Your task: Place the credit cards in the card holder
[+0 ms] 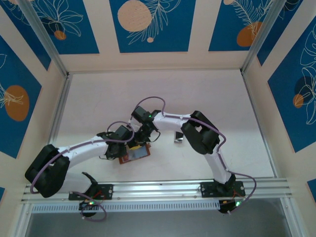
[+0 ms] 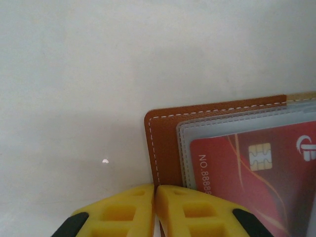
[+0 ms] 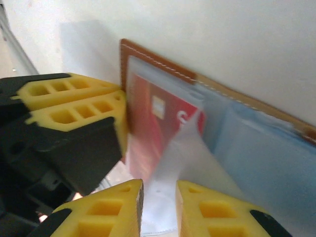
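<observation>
I hold the supple-looking leather card holder by its stitched edge in closed left fingers; right fingers, slightly parted, straddle its thin, probably slippery clear sleeve.

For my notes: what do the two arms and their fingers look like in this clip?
The left arm and right arm have white links with bulky black joints, a mauve cable looped along each, and small green lights. The fingers, left and right, are yellow wedge-shaped blocks with square pockets, on black mounts.
</observation>
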You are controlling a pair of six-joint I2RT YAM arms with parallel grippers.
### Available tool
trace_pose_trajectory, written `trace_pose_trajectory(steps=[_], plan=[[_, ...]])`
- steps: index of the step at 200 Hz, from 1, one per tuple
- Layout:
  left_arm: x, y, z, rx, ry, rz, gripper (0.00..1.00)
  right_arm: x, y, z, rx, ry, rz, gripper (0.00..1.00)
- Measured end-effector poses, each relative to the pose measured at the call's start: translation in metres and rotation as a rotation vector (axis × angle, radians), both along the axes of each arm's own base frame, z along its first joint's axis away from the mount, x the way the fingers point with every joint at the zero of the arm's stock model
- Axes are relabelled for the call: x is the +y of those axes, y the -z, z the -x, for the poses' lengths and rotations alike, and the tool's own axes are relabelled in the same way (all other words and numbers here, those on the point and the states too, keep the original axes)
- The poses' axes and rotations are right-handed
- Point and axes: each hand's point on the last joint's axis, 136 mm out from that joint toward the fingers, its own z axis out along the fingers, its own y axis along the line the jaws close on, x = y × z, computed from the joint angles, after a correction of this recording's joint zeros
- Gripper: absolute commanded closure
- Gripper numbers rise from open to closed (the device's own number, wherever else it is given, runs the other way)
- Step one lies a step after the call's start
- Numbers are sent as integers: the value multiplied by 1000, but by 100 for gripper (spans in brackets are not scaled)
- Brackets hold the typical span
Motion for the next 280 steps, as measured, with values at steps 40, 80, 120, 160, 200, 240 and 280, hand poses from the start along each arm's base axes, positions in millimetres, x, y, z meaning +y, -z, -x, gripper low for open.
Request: trace_pose_trajectory(steps=[40,80,120,160,200,240,280], plan=[[0,0,0,-3,0,2,86,11,1,5,51,-6,-43,75],[0,-5,0,-36,-3,29,81,18,8,4,86,-4,-48,75],[-3,-10,0,-85,-2,82,76,19,11,2,96,2,-43,76],[-8,-33,5,-160,32,139,71,21,11,1,114,3,-43,76],[-25,-49,12,-226,158,161,66,22,12,1,134,5,-44,76],[-55,-46,23,-220,349,112,59,26,11,0,151,1,-57,76],[-74,-35,21,-227,436,4,57,27,11,-1,165,-1,-66,76]])
